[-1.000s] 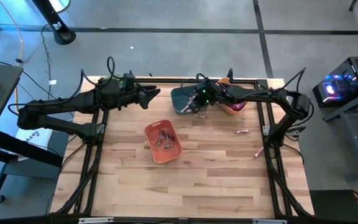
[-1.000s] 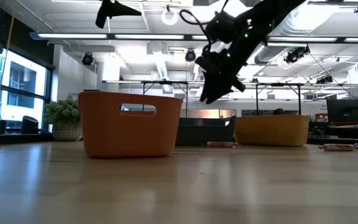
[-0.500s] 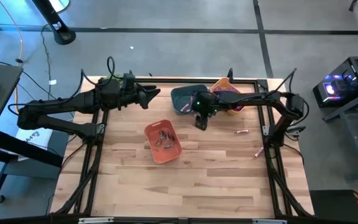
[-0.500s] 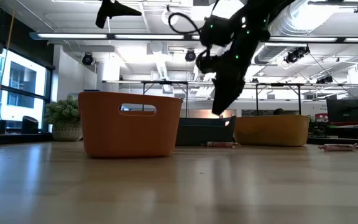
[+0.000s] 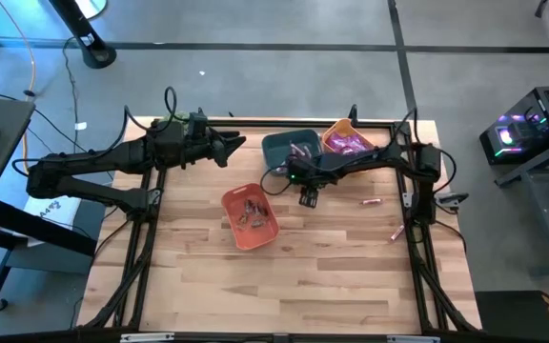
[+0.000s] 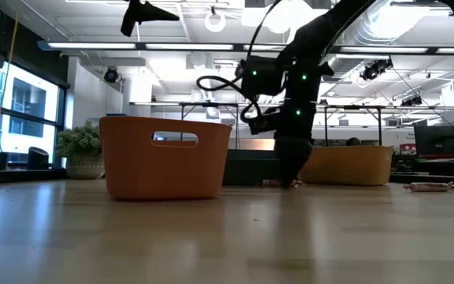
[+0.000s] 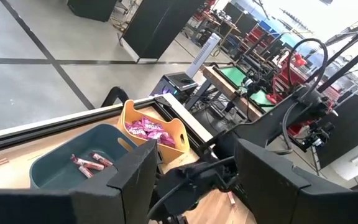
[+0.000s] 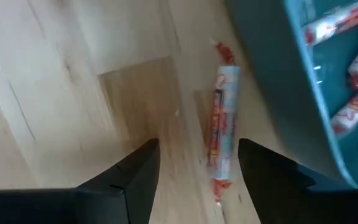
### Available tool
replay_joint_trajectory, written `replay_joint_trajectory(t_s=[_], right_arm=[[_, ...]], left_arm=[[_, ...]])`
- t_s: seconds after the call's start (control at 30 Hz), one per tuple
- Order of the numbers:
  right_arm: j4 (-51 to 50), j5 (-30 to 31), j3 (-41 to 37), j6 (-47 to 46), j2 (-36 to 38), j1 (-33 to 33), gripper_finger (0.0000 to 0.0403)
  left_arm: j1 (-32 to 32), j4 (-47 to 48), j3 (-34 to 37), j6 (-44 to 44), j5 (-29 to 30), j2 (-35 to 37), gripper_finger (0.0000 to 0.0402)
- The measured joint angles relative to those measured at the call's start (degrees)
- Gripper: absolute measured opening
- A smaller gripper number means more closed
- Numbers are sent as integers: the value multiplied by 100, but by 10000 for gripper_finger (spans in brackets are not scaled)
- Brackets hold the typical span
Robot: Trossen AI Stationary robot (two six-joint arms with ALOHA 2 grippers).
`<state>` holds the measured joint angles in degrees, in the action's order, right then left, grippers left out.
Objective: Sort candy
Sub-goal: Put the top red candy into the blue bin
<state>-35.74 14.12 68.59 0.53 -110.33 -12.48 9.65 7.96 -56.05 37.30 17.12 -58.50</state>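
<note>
Hovering with its fingers spread wide, the right end effector is pointing down at a slim stick candy lying on the counter just beside the teal bin. Being light, thin and probably slippery in its wrapper, it is best pinched across its middle. The left end effector is waiting open near the counter's far edge.

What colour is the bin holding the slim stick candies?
Teal bin; it shows best in the left wrist view, with the stick candies inside.
</note>
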Motion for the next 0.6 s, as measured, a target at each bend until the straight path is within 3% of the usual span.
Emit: replay_joint_trajectory(t_s=[0.07,0.2,0.37,0.47,0.6], right_arm=[[0,-81,15,-100,-56,-7,213],[17,-868,21,81,-97,-71,188],[-90,-1630,14,146,-107,-29,86],[-162,-1758,12,67,-55,71,22],[-396,-2305,-32,-11,308,311,23]], left_arm=[[0,1,0,-1,0,0,209],[0,-1,0,1,4,0,209],[2,-1,0,1,4,0,209],[1,-1,0,1,3,0,209],[0,-1,0,-36,2,0,209]])
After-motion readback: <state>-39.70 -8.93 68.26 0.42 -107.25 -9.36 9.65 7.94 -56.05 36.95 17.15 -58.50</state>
